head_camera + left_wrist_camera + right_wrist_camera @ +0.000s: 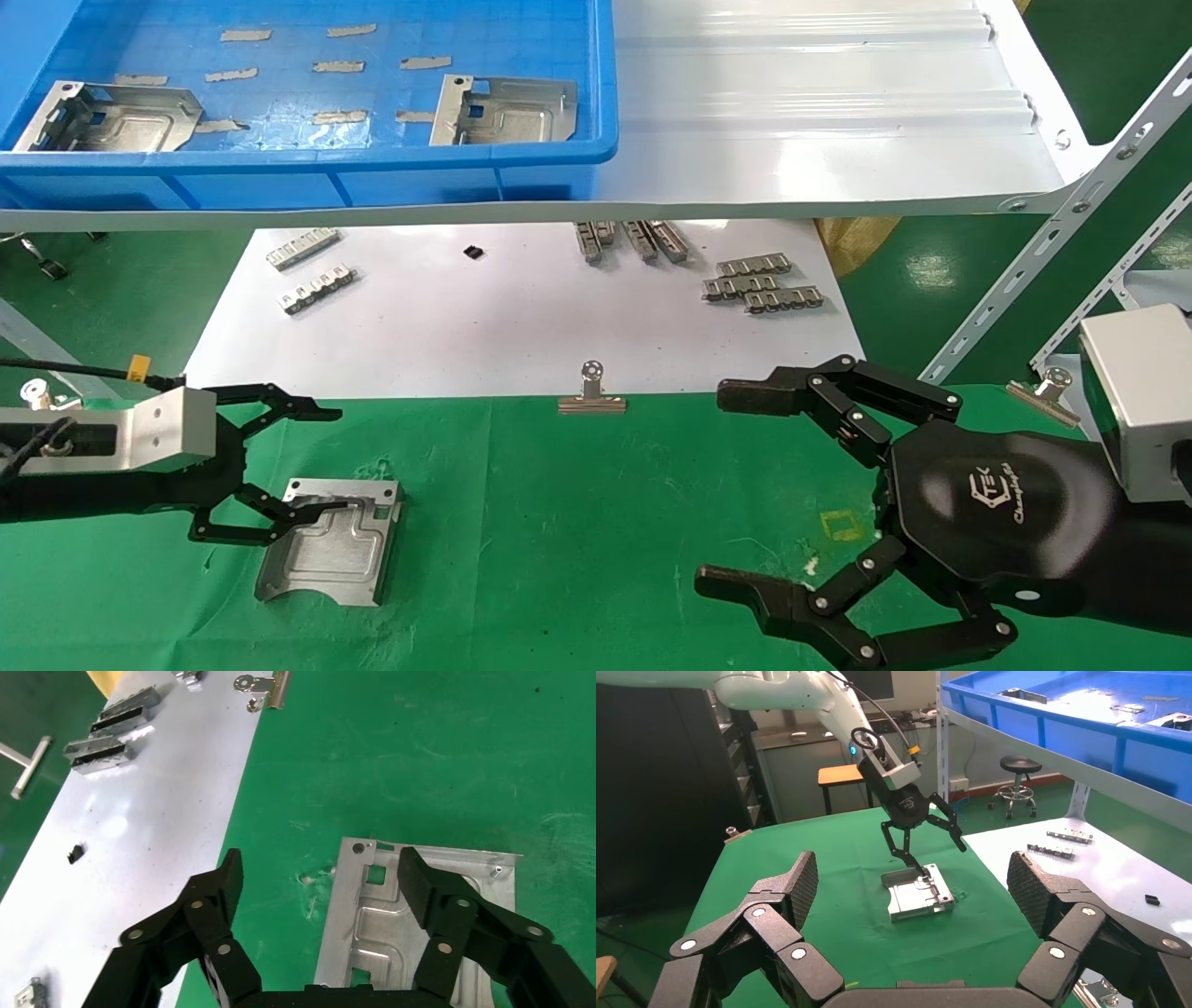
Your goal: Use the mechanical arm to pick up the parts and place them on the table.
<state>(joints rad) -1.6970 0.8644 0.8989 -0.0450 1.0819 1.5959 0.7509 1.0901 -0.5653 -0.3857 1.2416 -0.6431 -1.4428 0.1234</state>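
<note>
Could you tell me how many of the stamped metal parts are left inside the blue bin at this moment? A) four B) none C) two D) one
C: the blue bin holds one part at its left end and another near its right end, while a third part lies on the green table under the open left claw.

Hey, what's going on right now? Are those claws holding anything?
Left gripper open, one finger above the part lying flat on the green table. Right gripper open, empty, hovering. Two more parts in the blue bin. Nothing blocking.
</note>
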